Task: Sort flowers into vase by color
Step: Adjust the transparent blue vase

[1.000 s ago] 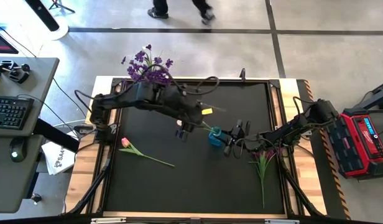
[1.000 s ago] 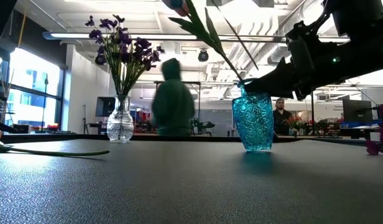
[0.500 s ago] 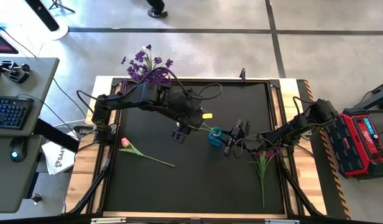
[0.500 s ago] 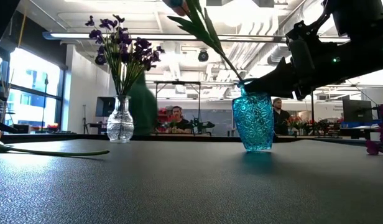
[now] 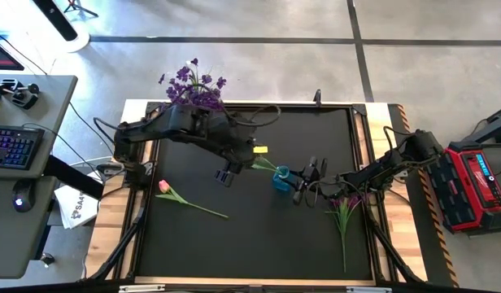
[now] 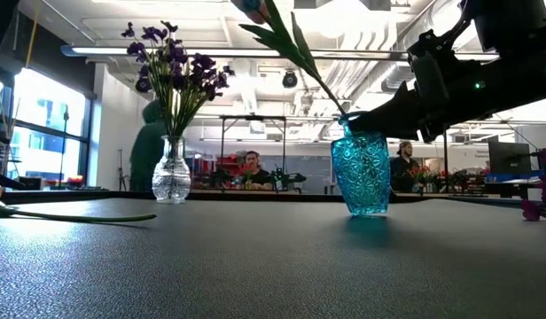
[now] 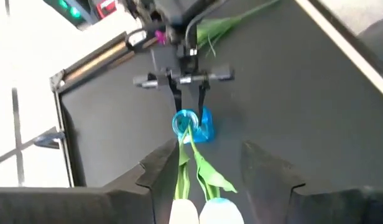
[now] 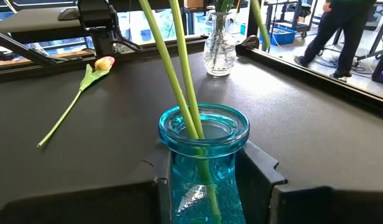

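The right gripper point(image 5: 302, 184) is clenched on the blue vase point(image 5: 281, 178) right of centre in the high view, one finger point(image 8: 261, 174) pressed to each side of the glass. Two tulips point(image 8: 179, 68) stand in that vase, leaning toward the left arm.

The left gripper point(image 5: 226, 173) hovers just left of the vase. Its jaws are parted and grasp nothing, though the leaning buds show in the gap between them.

The next flower to sort looks to be the pink tulip point(image 5: 189, 203), flat on the table point(image 5: 259, 244) at the lower left. It lies down and to the left of the left gripper, bud at the upper left and stem running to the lower right. The left arm is far nearer. A purple spray point(image 5: 343, 213) lies at the lower right, beside the right arm. The clear vase point(image 6: 170, 173) holding purple flowers stands at the upper left edge.
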Available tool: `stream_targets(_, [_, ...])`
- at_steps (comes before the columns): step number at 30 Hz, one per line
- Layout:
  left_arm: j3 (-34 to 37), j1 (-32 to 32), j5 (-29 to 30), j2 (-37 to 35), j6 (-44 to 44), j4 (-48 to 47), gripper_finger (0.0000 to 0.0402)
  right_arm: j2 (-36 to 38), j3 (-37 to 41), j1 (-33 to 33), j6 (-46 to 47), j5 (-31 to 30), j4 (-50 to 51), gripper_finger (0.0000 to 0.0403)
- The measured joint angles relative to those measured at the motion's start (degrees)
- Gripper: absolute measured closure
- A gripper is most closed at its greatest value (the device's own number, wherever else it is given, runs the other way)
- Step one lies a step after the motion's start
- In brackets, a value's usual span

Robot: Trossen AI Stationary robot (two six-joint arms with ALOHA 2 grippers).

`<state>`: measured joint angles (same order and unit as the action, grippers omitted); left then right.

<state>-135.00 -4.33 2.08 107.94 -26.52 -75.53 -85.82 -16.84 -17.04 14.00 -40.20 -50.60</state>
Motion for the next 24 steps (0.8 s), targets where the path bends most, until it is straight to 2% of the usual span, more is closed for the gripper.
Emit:
stream_targets(11, [0.0, -2.1, -7.5, -1.0, -0.4, 2.9, 0.0290, 0.0, 0.0, 0.0, 0.1, 0.1, -0.2, 0.0318])
stream_targets(17, [0.0, -2.6, -7.6, -1.0, -1.7, 6.3, 0.0300, 0.0, 0.0, 0.0, 0.0, 0.1, -0.2, 0.0318])
stream_targets(24, [0.0, -2.6, -4.7, -1.2, 0.3, 3.8, 0.0300, 0.0, 0.0, 0.0, -0.1, 0.1, -0.2, 0.0318])
